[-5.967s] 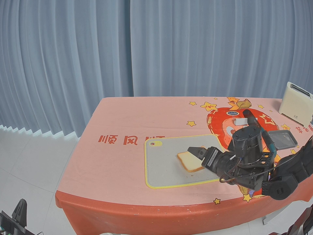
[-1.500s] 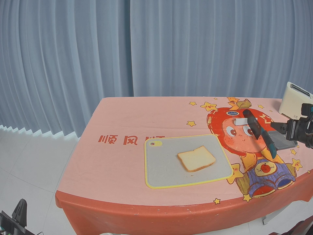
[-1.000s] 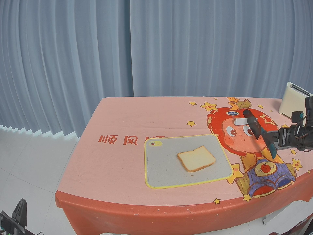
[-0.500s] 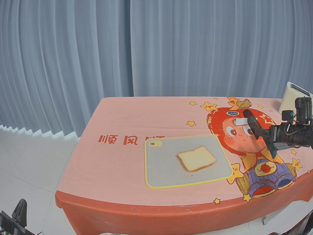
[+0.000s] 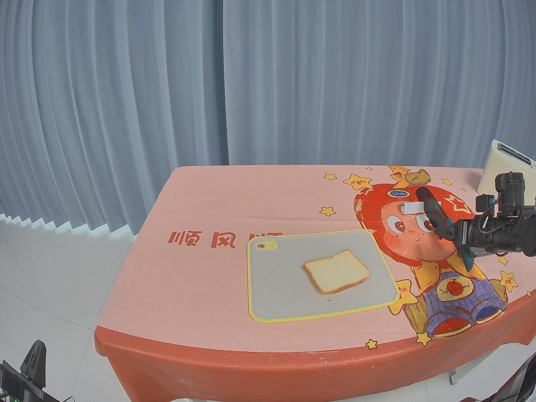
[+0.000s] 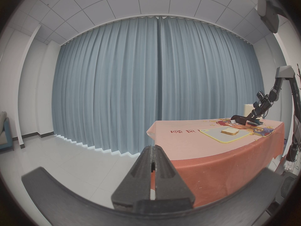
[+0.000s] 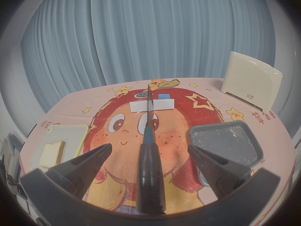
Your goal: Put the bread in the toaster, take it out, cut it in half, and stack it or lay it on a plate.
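While bread [image 5: 336, 271] lies on cutting board [image 5: 279, 288], right gripper [image 7: 149, 148] is spread astride knife [image 7: 150, 173]; left gripper [image 6: 152, 156] pressed together.

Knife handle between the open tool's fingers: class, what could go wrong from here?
The knife balances on edge in its white rest; if the right tool closes off-centre, it could twist or topple. The grey tray lies close beside one finger and might get knocked.
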### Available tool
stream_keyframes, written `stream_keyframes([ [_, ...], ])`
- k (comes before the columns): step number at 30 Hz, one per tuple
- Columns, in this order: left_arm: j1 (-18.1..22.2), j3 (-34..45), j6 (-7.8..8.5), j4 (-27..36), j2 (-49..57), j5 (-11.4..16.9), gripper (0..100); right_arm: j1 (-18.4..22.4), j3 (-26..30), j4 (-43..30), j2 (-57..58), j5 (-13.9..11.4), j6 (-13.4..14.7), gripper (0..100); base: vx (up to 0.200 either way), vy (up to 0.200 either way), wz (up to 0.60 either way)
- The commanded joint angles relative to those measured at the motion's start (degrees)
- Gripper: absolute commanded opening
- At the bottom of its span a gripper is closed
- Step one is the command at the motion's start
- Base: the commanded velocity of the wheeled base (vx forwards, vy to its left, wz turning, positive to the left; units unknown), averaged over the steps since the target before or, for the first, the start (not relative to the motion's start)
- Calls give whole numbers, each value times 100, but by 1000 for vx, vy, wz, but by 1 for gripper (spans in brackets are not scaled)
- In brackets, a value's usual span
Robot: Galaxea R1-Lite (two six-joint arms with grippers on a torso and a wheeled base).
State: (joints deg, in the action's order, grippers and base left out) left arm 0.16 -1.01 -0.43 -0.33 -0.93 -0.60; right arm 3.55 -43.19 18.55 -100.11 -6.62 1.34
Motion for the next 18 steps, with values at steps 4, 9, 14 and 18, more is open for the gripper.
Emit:
stream_keyframes([
  [4,2,101,-1,-2,93,-2,0,-3,-5,-1,-61,3,-11,100,0,0,0],
  [9,2,101,-1,-2,93,-2,0,-3,-5,-1,-61,3,-20,100,0,0,0],
  [14,2,101,-1,-2,93,-2,0,-21,-5,-1,-61,-6,-2,0,0,0,0],
  [18,2,101,-1,-2,93,-2,0,-47,-14,8,-44,3,7,0,0,0,0],
])
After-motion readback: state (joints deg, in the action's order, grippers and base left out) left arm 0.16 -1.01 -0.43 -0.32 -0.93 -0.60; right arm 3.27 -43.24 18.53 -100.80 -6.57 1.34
